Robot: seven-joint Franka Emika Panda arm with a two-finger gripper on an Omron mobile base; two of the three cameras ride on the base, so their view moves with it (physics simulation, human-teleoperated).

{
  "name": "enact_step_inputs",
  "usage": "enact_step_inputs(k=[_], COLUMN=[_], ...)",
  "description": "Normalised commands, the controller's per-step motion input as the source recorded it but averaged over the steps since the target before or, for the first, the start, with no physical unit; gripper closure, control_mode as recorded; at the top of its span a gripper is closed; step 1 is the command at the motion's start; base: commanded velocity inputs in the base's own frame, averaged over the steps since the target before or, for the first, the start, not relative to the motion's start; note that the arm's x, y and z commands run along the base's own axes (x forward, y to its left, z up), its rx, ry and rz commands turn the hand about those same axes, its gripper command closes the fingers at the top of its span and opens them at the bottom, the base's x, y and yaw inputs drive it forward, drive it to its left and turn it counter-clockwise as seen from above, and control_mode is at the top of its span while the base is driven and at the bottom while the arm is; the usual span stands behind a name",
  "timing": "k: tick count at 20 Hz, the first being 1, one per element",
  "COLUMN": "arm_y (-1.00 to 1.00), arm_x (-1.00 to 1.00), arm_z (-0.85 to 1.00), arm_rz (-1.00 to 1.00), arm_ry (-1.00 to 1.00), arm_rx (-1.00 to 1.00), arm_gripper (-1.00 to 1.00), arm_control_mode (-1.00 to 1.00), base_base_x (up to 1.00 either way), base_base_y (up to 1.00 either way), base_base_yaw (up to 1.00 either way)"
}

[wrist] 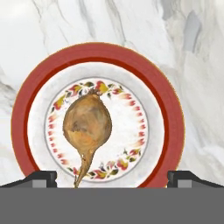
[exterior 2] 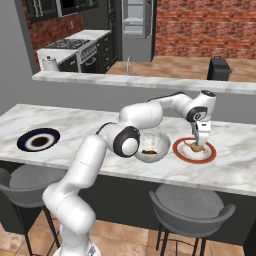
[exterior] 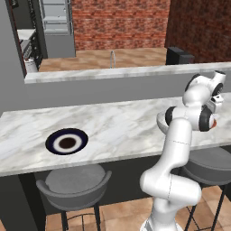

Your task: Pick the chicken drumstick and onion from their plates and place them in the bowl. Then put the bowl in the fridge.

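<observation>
Open hand (exterior 2: 200, 145) over onion (wrist: 87, 124) on red-rimmed plate (wrist: 168, 113), bowl (exterior 2: 152, 146) beside

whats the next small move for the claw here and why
Probably lower the claw straight down around the onion and close. Its jaws stand wide open above the red-rimmed plate, where the onion sits between the fingertips. An orange-brown piece, likely the drumstick, lies in the bowl, so the onion looks like what is left.

A: What surrounds the marble worktop (exterior 2: 100, 125)?
B: Two grey stools (exterior: 74, 182) below it, a faucet (exterior 2: 129, 64), a brick wall (exterior 2: 205, 27), perhaps a kettle (exterior 2: 49, 63) by the stove (exterior 2: 75, 47).
</observation>
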Motion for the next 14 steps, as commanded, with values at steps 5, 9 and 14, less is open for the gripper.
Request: enact_step_inputs(k=[5, 9, 14], arm_y=[-0.12, -0.02, 0.00], arm_x=[0.03, 0.00, 0.00], arm_z=[-0.06, -0.11, -0.11], arm_rz=[0.04, 0.05, 0.05], arm_ry=[0.00, 0.00, 0.00], arm_rx=[0.00, 0.00, 0.00], arm_gripper=[-1.00, -1.00, -1.00], arm_control_mode=[-1.00, -1.00, -1.00], base_base_x=[0.00, 0.00, 0.00], base_base_y=[0.00, 0.00, 0.00], base_base_yaw=[0.00, 0.00, 0.00])
